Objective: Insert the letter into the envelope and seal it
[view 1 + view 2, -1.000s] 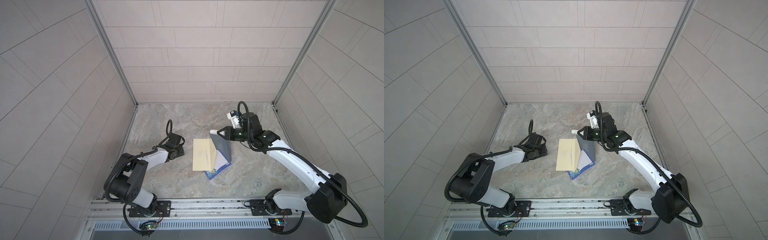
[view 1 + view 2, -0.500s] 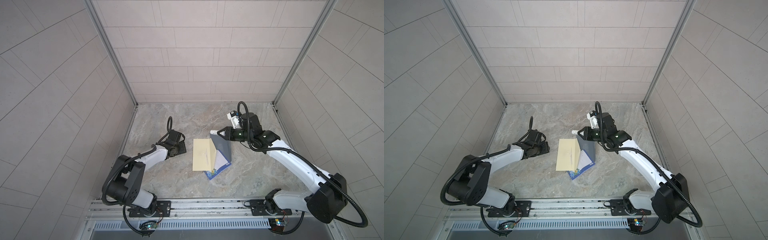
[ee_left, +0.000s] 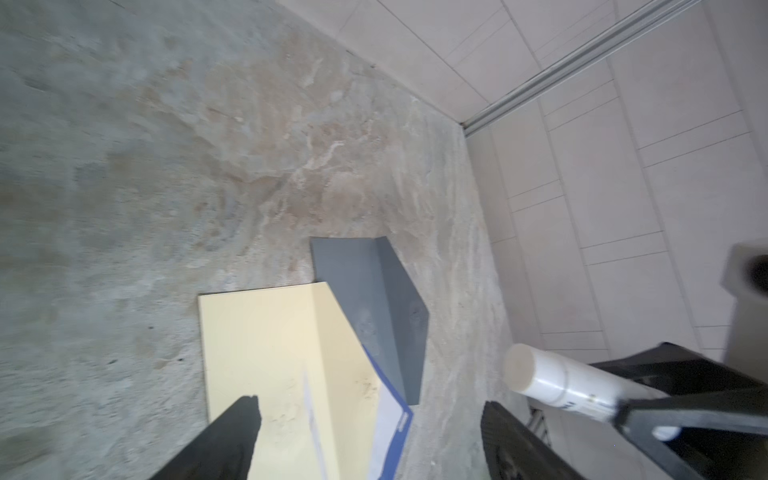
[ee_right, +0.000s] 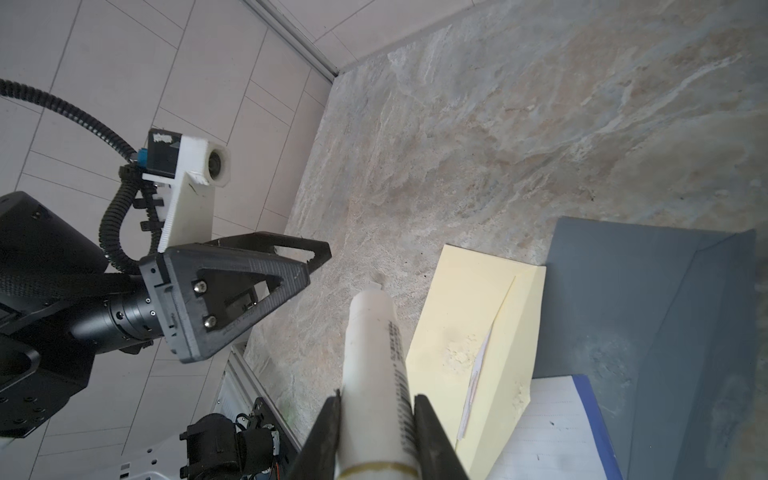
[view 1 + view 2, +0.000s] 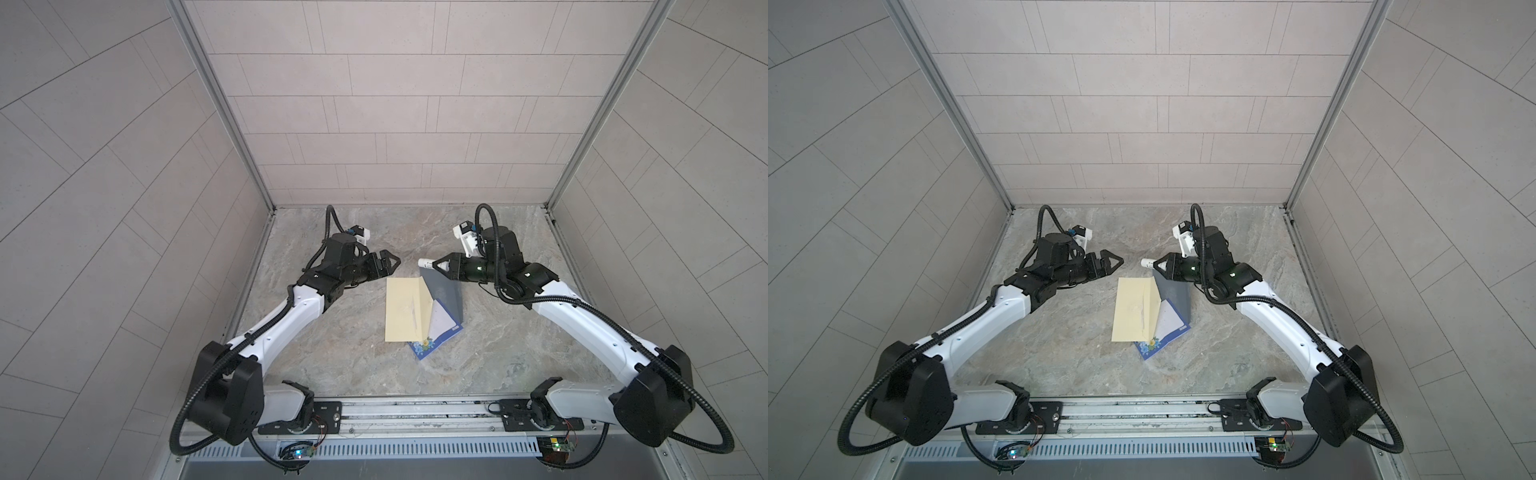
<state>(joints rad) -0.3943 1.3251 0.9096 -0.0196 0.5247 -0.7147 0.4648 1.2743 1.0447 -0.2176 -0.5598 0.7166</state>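
My left gripper (image 5: 392, 266) hangs above the tabletop (image 5: 353, 361) with its jaws spread wide and nothing between them. It sits just off the far left corner of the envelope (image 5: 405, 309). My right gripper (image 5: 438, 264) is clamped on a white glue stick (image 5: 426, 262). The stick's free end points across at the left gripper, above the far end of the envelope, and the two are near but apart.

The yellow envelope lies flat around the middle of the tabletop, its long sides running from the far edge toward the near one. The letter (image 5: 440, 328), lined white paper with a blue flowered border, is tucked partly under the envelope's right side, and its corner sticks out past the near end.

A grey panel (image 5: 451, 297) lies against the envelope's far right side, below the right gripper. It is creased, with one part tilted up, and I cannot tell whether it belongs to the envelope. In the right wrist view the envelope's face shows rough pale smears.

The tabletop is mottled grey-brown stone. Pale tiled walls (image 5: 395, 104) close it in on three sides, joined at the far corners by metal posts (image 5: 224, 108). Both arm bases are bolted to a metal rail (image 5: 415, 415) along the near edge, with a vented strip (image 5: 415, 449) below it.
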